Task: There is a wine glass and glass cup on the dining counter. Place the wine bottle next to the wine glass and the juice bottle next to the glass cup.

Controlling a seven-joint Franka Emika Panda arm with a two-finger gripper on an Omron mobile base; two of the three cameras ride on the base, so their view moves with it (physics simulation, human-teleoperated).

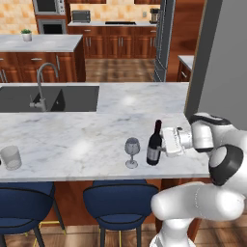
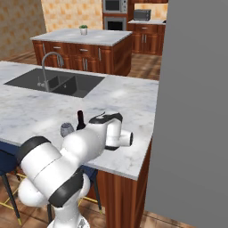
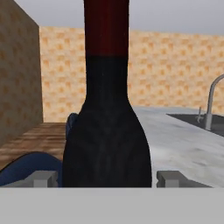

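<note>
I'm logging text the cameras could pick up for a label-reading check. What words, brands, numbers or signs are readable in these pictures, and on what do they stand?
None can be read.
Slim dark wine bottle with dark red neck: its pale grey label shows no legible print; too small and blurred.
Microwave and dark toaster oven at the back wall: any panel markings are too small to read.
White arm's gripper: no markings visible.

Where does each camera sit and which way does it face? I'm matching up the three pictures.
Left base view: behind the arm's left, looking over the white-grey marble dining counter; white arm lower right.
Right base view: behind its right, facing the same counter; arm lower left.
Hand view: on the hand, along the gripper, close on the dark, red-necked wine bottle.
Both base views share the bottle, the small clear stemmed wine glass and the sink.
</note>
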